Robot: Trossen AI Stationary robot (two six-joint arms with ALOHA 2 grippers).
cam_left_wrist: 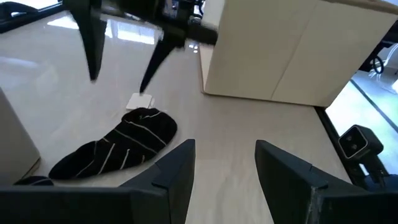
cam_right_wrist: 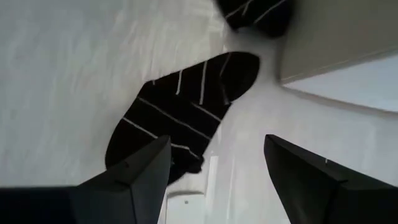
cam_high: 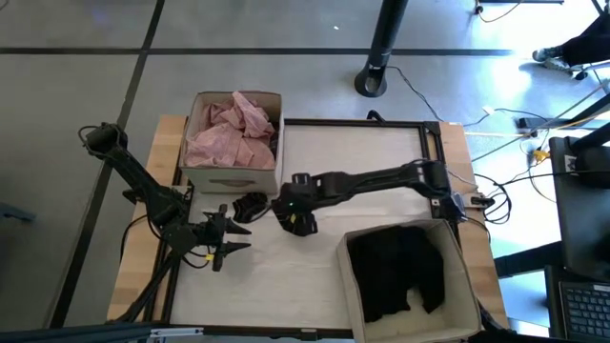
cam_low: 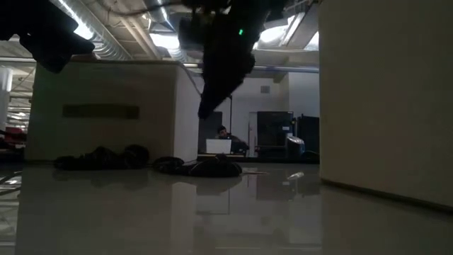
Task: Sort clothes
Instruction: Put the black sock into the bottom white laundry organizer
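Black striped socks [cam_right_wrist: 186,106], two visible

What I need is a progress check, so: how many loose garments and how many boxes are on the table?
Black striped socks loose on the table: 2, one mid-table, one beside the pink-filled box
Tan cardboard boxes: 2, one holding pink clothes, one holding black clothes
Total: 4
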